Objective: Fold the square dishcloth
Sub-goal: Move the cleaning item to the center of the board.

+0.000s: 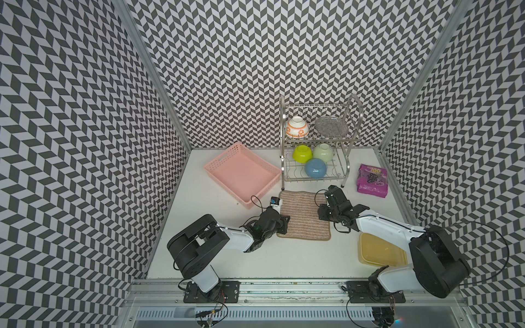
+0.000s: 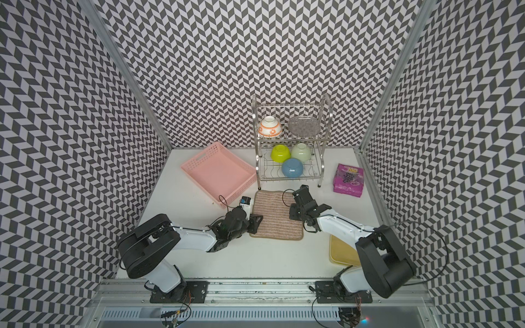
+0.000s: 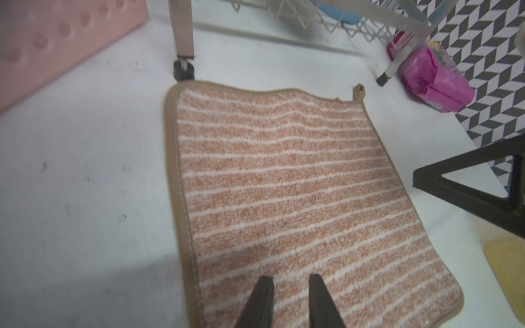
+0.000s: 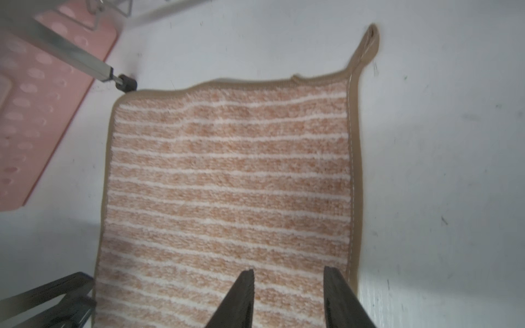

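On table (image 1: pixel 227 255), square dishcloth (image 1: pixel 305 215) flat; left fingers (image 3: pixel 260 301), right fingers (image 4: pixel 240 298) parted.

far: rack foot (image 3: pixel 184 71) beside dishcloth (image 1: pixel 304 215) corner | left: pink basket (image 1: pixel 241 173) near | front: bare table (image 1: pixel 255 255), open

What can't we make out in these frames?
- Cloth, near-left corner: top views, hidden under left gripper.
- Yellow tub: top views, partly covered by right arm.
- Purple pack print: too small.
- Whether jaws touch cloth: wrist views, angle unclear.
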Motion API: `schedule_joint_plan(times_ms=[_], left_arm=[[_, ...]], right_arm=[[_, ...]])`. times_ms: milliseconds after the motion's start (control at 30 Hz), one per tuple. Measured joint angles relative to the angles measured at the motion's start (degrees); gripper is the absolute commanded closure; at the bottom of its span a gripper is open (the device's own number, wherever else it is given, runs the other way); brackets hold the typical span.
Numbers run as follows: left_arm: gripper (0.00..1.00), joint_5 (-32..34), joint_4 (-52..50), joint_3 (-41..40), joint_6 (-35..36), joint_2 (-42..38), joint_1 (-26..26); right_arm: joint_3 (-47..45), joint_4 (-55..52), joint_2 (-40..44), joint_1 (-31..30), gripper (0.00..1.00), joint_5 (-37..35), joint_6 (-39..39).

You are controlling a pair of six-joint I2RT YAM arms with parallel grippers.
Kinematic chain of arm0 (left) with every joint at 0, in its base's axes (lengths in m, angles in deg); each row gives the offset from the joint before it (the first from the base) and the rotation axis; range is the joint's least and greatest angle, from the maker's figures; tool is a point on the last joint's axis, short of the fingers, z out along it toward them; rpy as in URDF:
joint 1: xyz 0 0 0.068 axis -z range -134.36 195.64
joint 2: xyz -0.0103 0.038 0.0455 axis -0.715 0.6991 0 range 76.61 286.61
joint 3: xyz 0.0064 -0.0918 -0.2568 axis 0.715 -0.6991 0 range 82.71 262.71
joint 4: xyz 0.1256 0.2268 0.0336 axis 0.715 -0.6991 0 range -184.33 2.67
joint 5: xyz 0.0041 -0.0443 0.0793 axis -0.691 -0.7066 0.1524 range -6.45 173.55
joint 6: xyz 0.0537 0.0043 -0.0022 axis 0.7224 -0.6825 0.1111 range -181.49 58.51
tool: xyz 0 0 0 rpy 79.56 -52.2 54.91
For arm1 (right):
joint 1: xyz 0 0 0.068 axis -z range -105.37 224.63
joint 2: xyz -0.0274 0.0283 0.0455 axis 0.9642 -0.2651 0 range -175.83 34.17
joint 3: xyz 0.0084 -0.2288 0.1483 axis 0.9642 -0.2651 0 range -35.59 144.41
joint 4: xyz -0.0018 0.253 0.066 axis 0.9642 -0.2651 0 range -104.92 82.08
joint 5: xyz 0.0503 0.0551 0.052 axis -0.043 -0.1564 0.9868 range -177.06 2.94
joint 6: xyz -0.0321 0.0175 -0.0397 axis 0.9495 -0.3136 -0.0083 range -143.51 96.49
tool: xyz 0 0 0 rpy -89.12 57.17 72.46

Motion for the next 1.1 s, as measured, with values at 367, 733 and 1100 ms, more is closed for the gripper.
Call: schedule_joint_plan(times_ms=[367, 733, 1100], left_arm=[[0.77, 1.6, 0.3, -3.5, -6.7, 0.2, 5.1], [0.77, 4.2, -0.6, -4.6, -13.0, -1.1, 11.6], [0.7, 6.2, -5.7, -8.9, -18.1, -8.3, 13.0]], right_arm=[[-8.9, 1.8, 6.7, -2.3, 0.6, 6.6, -3.3], [-16.0, 1.2, 13.5, -3.3, 0.6, 10.0, -6.3], [-18.8, 1.7, 17.4, -5.8, 0.59, 12.5, -9.5]])
